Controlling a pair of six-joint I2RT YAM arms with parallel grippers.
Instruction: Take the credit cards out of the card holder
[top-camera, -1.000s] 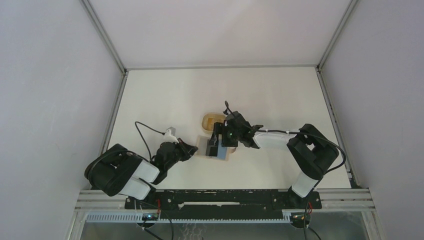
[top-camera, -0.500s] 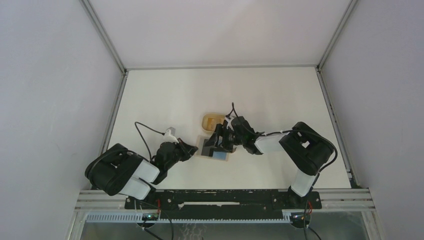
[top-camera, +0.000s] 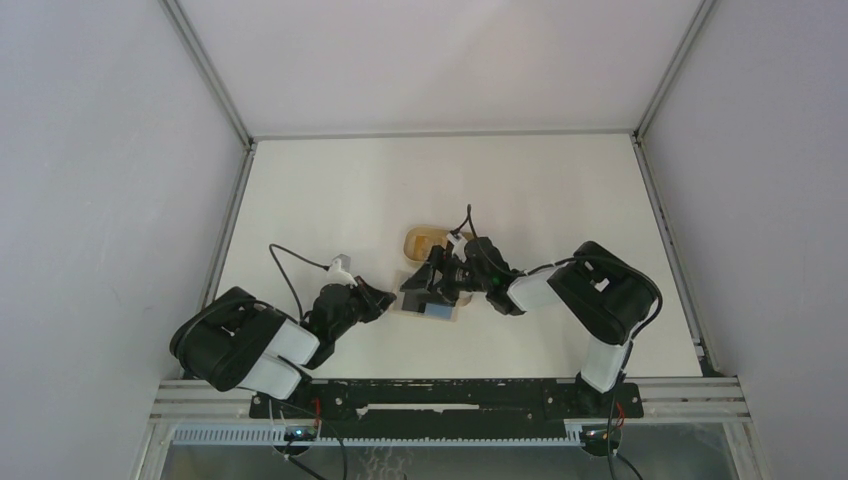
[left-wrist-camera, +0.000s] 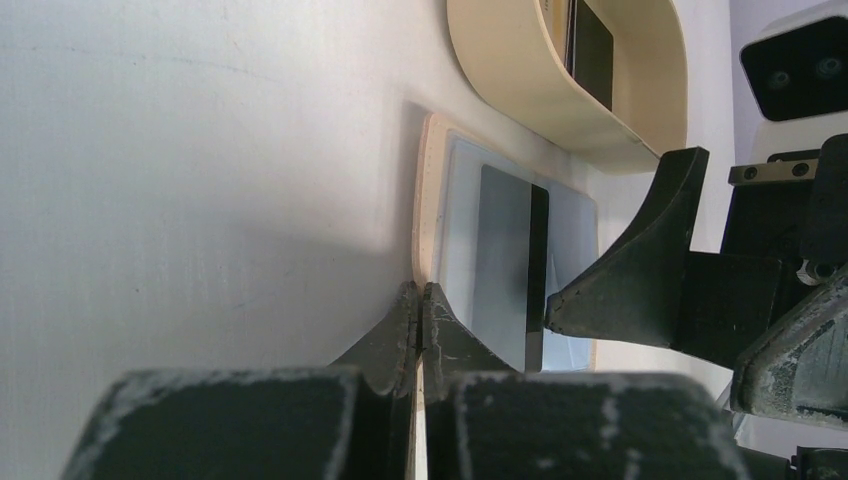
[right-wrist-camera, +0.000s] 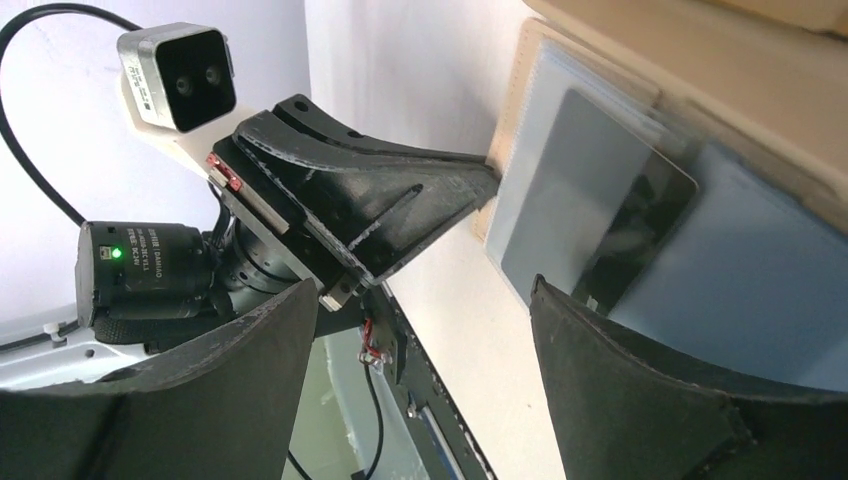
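Observation:
The tan card holder (left-wrist-camera: 426, 190) lies flat by the oval tray and also shows in the top view (top-camera: 404, 300). A light blue card (left-wrist-camera: 460, 230) lies on it, with a dark card (left-wrist-camera: 505, 260) on top; both show in the right wrist view, blue (right-wrist-camera: 540, 150) and dark (right-wrist-camera: 600, 210). My left gripper (left-wrist-camera: 420, 298) is shut on the card holder's near edge (top-camera: 388, 298). My right gripper (right-wrist-camera: 425, 300) is open just above the cards (top-camera: 425, 288), with one finger (left-wrist-camera: 640, 270) beside the dark card's edge.
The tan oval tray (left-wrist-camera: 520, 90) stands right behind the card holder (top-camera: 420, 240), with a dark flat thing (left-wrist-camera: 592, 50) inside it. The left arm's wrist and camera (right-wrist-camera: 175, 75) are close in front of my right gripper.
My right gripper has moved left over the card holder and the cards. The left gripper has stayed shut on the card holder's edge.

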